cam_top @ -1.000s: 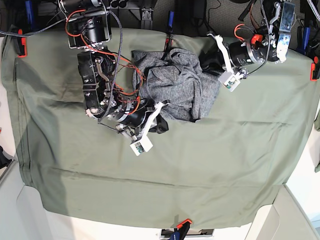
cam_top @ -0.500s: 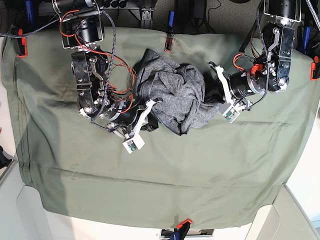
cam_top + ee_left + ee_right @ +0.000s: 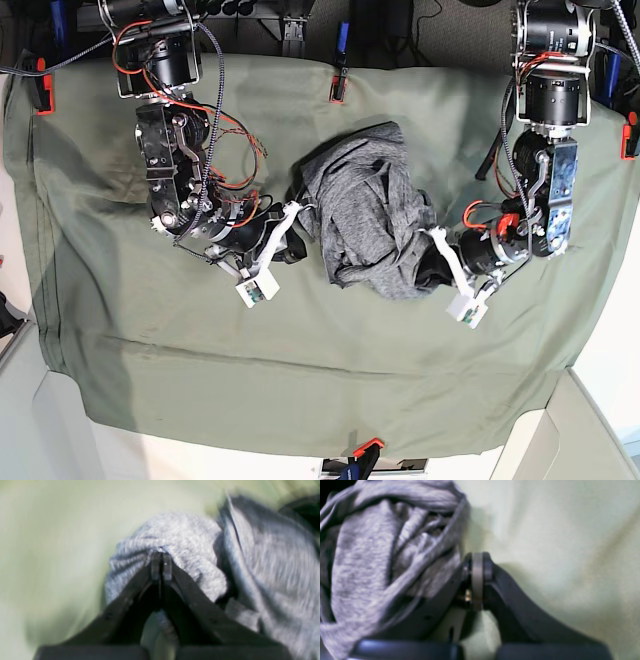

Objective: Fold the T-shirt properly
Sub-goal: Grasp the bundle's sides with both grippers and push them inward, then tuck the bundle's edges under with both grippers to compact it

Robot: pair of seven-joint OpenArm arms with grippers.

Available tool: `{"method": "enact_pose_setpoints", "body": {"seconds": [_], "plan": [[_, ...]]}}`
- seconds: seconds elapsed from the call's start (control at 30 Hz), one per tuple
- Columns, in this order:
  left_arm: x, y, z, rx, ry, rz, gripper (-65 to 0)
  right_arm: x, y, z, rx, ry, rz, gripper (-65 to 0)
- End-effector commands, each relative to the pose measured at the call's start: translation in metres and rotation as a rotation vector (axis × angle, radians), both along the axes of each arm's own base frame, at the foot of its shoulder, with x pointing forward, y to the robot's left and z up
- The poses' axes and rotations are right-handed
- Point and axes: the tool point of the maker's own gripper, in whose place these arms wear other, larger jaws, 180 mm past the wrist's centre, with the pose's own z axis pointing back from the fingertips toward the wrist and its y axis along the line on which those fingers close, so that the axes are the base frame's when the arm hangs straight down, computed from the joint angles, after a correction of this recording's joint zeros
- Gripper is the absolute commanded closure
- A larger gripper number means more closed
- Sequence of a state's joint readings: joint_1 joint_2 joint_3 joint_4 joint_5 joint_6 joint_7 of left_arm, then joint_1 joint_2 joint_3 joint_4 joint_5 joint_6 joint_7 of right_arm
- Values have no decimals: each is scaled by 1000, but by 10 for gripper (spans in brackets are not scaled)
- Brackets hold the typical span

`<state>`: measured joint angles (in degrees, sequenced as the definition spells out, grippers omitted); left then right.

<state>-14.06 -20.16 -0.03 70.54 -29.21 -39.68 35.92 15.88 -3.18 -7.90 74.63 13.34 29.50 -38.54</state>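
Observation:
The heather-grey T-shirt (image 3: 368,210) lies bunched in a crumpled heap in the middle of the olive-green table cloth (image 3: 300,370). My right gripper (image 3: 300,222), on the base view's left, is at the heap's left edge. In the right wrist view it (image 3: 477,567) is shut with nothing between the tips, and T-shirt folds (image 3: 382,555) lie beside its left finger. My left gripper (image 3: 428,262), on the base view's right, is at the heap's lower right. In the left wrist view it (image 3: 161,563) is shut on a fold of the T-shirt (image 3: 190,542).
Red clamps hold the cloth at the left edge (image 3: 42,95), the back edge (image 3: 338,85), the right edge (image 3: 628,140) and the front edge (image 3: 367,446). Both arms' cables and bodies reach in from the back corners.
My left arm has moved toward the front of the table and dragged the T-shirt from the back edge to the middle. The arm on the base view's right swung down.

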Motion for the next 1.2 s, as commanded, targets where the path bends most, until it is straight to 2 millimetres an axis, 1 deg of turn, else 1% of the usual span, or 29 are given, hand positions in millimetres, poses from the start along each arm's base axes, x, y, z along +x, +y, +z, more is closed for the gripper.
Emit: {"method": "enact_pose_setpoints", "body": {"seconds": [0.0, 0.07, 0.17, 0.23, 0.27, 0.3, 0.37, 0.5, 0.57, 0.63, 0.7, 0.73, 0.83, 0.93, 1.0, 1.1, 1.17], "plan": [[18, -4, 19, -32, -57, 4, 0, 11, 5, 19, 39, -50, -2, 0], [28, -15, 18, -48, -47, -6, 0, 10, 6, 19, 48, -47, -3, 0], [34, -38, 13, -41, -22, -59, 0, 8, 7, 18, 59, -40, -3, 0], [35, -46, 13, -23, -20, -94, 0, 7, 7, 16, 57, -36, -3, 0], [36, -46, 16, -21, -27, -97, 0, 6, 7, 16, 57, -35, -3, 0], [39, -44, 22, -23, -40, -95, 0, 6, 7, 16, 57, -35, -4, 0], [44, -33, 42, -36, -87, -82, 0, 6, 7, 16, 58, -35, -4, 0], [46, 5, 87, -5, -155, -61, 0, 7, 11, 23, 99, -38, -5, 0], [43, 20, 106, 17, -180, -61, 0, 8, 14, 31, 127, -52, -7, 0], [39, 30, 124, 10, -209, -62, 0, 11, 17, 43, 148, -84, -8, 0], [30, 34, 138, -23, -227, -70, 0, 13, 22, 55, 165, -115, -6, 0], [23, 34, 139, -25, -218, -80, 0, 14, 24, 61, 173, -128, -5, 0], [-6, 23, 129, -44, -171, -122, 0, 15, 32, 72, 197, -148, 0, 0], [-39, 9, 103, -55, -109, -161, 0, 13, 42, 76, 218, -148, 6, 0], [-55, 2, 84, -77, -64, -163, 0, 13, 46, 77, 213, -151, 9, 0], [-68, 0, 62, -73, -34, -146, 0, 14, 44, 73, 175, -159, 9, 0], [-69, -2, 54, -72, -42, -128, 0, 14, 43, 72, 166, -160, 7, 0]]}}
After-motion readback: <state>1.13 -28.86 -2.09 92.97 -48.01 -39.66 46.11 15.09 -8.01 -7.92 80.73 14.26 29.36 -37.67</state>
